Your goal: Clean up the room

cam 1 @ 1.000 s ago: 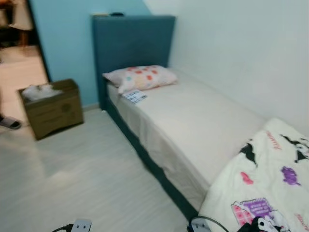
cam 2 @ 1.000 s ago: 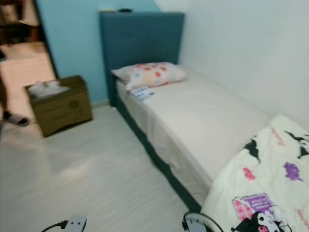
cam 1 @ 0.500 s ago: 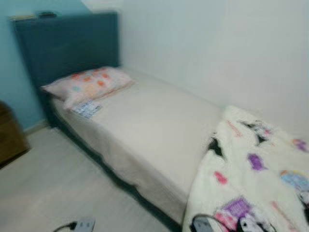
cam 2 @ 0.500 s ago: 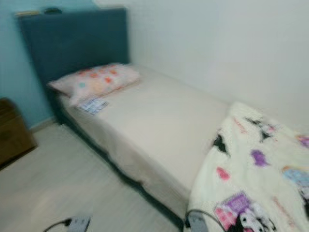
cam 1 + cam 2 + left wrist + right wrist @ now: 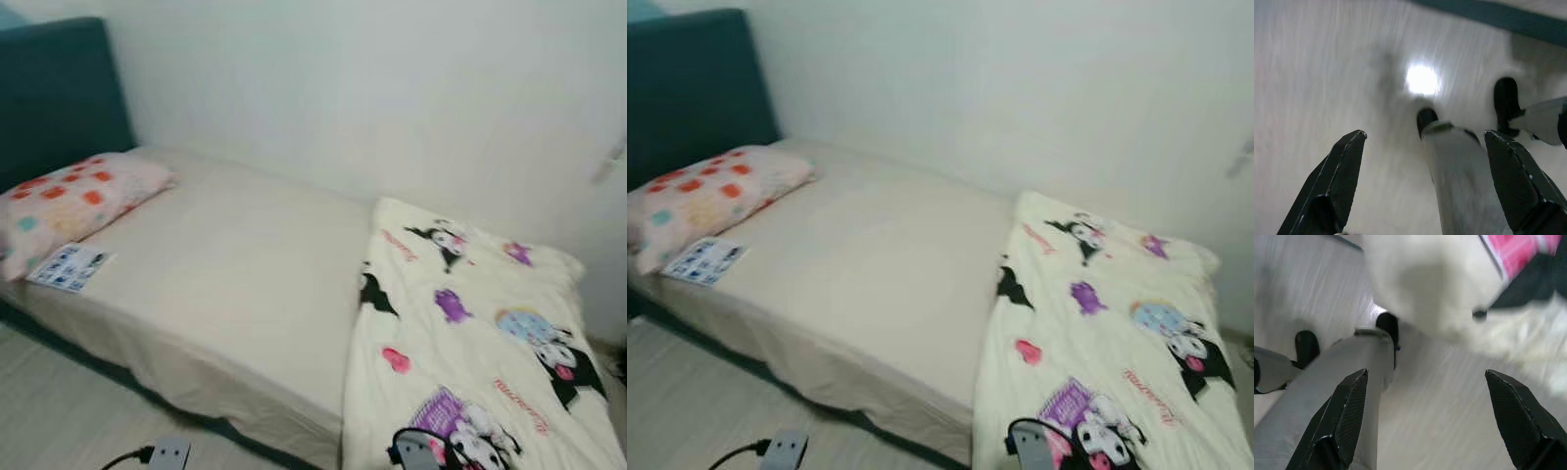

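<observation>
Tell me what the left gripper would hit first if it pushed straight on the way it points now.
Probably the pale floor. The left gripper hangs open, pointing down at it, and the robot's own leg runs between its fingers in the wrist view, so depth is unclear.

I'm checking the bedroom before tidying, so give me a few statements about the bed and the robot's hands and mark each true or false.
1. The cartoon blanket covers the pillow. False: it lies at the opposite end of the bed.
2. A small printed paper lies beside the pillow. True.
3. The left hand holds the paper. False: it hangs open above the floor.
4. The right hand is open. True.
</observation>
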Robot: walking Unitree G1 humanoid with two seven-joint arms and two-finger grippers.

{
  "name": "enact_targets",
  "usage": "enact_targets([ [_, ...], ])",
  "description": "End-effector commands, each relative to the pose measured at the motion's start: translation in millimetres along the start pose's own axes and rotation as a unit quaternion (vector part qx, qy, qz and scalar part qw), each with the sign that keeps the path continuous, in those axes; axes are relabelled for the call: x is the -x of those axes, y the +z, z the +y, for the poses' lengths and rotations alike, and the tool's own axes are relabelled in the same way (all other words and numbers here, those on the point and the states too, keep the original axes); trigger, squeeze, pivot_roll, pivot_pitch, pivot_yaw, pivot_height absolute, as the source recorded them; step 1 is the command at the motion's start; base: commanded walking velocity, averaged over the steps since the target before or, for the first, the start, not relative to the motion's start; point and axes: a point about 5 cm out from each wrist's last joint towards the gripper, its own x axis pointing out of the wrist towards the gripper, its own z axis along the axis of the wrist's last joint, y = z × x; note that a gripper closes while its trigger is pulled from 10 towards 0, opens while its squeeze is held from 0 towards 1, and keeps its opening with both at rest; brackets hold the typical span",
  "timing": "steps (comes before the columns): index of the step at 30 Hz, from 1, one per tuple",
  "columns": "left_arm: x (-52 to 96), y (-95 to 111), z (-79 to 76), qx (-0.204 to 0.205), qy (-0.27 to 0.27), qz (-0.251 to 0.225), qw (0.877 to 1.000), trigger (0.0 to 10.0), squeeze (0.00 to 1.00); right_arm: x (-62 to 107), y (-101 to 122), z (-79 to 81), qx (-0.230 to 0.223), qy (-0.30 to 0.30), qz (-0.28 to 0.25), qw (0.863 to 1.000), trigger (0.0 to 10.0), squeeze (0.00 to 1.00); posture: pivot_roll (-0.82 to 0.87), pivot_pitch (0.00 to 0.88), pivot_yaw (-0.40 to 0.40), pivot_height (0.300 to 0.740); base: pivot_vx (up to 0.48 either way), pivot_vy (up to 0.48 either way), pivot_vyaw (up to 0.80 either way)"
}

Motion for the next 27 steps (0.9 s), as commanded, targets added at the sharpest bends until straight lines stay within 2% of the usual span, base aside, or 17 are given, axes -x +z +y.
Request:
enact_targets([
  [1,0.1,-1.0,-0.8,-0.005,-0.004,0.002,1.0,10.0,0.0,0.0,2.6,-2.7,-0.025,-0.01,-0.002,1.0,10.0,0.0,0.06,0.0,-0.037,0.74,0.0,0.0,-0.46],
  [5,0.0,-0.6,-1.0,-0.003,-0.005,0.0,1.0,10.0,0.0,0.0,5.8,-4.1,-0.031,-0.011,-0.005,0.999,10.0,0.0,0.06,0.0,-0.037,0.74,0.0,0.0,-0.12],
  [7,0.0,-0.3,-1.1,-0.003,-0.005,-0.001,1.0,10.0,0.0,0.1,6.6,-5.5,-0.043,-0.011,-0.006,0.999,10.0,0.0,0.06,0.0,-0.036,0.74,0.0,0.0,-0.61],
  [8,-0.1,0.7,-1.3,-0.001,-0.006,-0.004,1.0,10.0,0.0,0.3,7.1,-8.1,-0.064,-0.013,-0.006,0.998,10.0,0.0,0.06,0.0,-0.036,0.74,0.0,0.0,-0.66],
  [11,-0.2,1.2,-1.5,0.0,-0.006,-0.005,1.0,10.0,0.0,0.4,7.0,-9.1,-0.072,-0.013,-0.005,0.997,10.0,0.0,0.06,0.0,-0.036,0.74,0.0,0.0,-0.66],
  [18,-0.9,6.8,-2.9,0.009,-0.007,-0.017,1.0,10.0,0.0,0.5,4.8,-9.8,-0.075,-0.012,-0.001,0.997,10.0,0.0,0.06,0.0,-0.038,0.74,0.0,0.0,-0.66],
  [27,-2.3,30.4,-0.9,0.05,0.002,-0.062,0.997,10.0,0.0,1.0,2.0,-13.4,-0.071,-0.015,0.005,0.997,10.0,0.0,0.05,0.0,-0.049,0.74,0.0,0.0,-0.65],
])
